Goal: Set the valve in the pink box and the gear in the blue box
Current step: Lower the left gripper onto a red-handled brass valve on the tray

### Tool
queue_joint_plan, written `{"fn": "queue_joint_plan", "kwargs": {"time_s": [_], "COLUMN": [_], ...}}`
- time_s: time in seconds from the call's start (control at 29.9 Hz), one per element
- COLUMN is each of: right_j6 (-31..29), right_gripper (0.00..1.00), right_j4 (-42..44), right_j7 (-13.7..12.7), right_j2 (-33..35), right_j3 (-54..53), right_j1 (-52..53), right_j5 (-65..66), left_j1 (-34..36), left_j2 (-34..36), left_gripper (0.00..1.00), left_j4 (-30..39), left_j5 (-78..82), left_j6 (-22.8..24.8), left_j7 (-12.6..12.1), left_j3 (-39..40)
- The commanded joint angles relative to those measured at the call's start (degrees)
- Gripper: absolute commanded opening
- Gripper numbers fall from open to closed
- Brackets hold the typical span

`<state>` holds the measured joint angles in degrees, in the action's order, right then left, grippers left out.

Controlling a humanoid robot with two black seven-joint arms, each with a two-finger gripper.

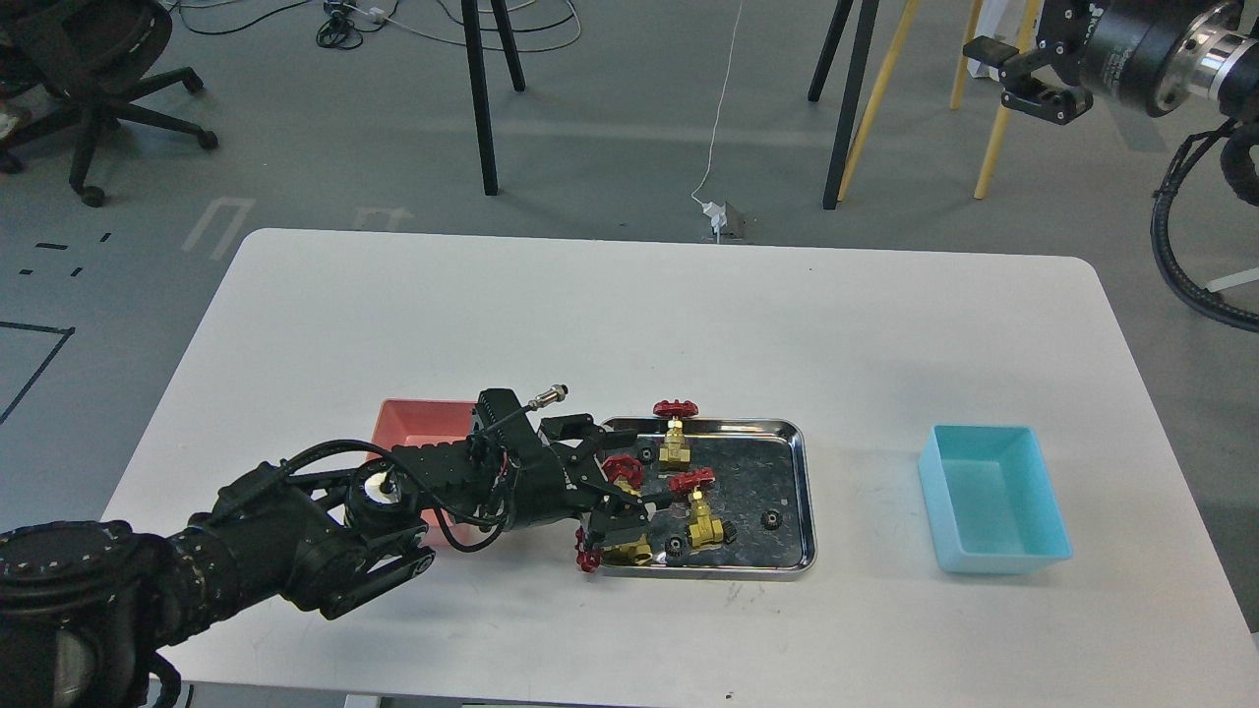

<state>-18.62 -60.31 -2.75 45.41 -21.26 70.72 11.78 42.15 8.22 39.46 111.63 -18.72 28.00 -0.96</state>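
My left gripper point(612, 477) reaches over the left part of the shiny steel tray point(805, 492). Its jaws are spread on either side of a brass valve's red handwheel point(622, 469); I cannot tell if they touch it. Three other valves are in the tray: one upright at the back point(675, 438), one in the middle point(704, 521), one lying at the front left corner point(622, 551). Tiny black gears lie at the tray's back left point(644, 454), front point(675, 546) and right point(773, 518). The pink box point(418, 425) sits left of the tray, half hidden by my arm. The blue box point(993, 497) stands empty at the right. My right gripper point(1018, 77) is open, high at the top right.
The white table point(629, 315) holds only the tray and the two boxes. Beyond its far edge are stand legs point(482, 98), a white cable point(723, 108) and an office chair point(89, 88) on the floor.
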Motion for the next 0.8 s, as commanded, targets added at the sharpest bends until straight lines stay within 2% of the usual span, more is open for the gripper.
{"fn": "queue_joint_plan", "kwargs": {"time_s": [0.0,0.2,0.4,0.77], "right_j6": [0.07,-0.02,-0.02,-0.02], "right_gripper": [0.98,0.98,0.98,0.98], "right_j4": [0.46,0.81,0.81,1.16], "right_j7": [0.02,0.02,0.02,0.02], "right_j2": [-0.06,-0.15,-0.24,-0.41], "right_j3": [-0.01,-0.01,-0.01,-0.10], "right_j1": [-0.14,-0.32,-0.32,-0.41], "right_j5": [0.00,0.00,0.26,0.26], "left_j1": [0.21,-1.02,-1.63,-3.74], "left_j2": [0.56,4.69,6.62,9.09], "left_gripper": [0.90,0.90,0.91,0.91], "left_j4": [2.19,6.85,6.94,7.91], "left_j5": [-0.10,-0.10,-0.10,0.08], "left_j6": [0.00,0.79,3.08,3.52], "left_j7": [0.00,0.00,0.00,0.00], "left_j3": [0.08,-0.01,-0.19,-0.19]}}
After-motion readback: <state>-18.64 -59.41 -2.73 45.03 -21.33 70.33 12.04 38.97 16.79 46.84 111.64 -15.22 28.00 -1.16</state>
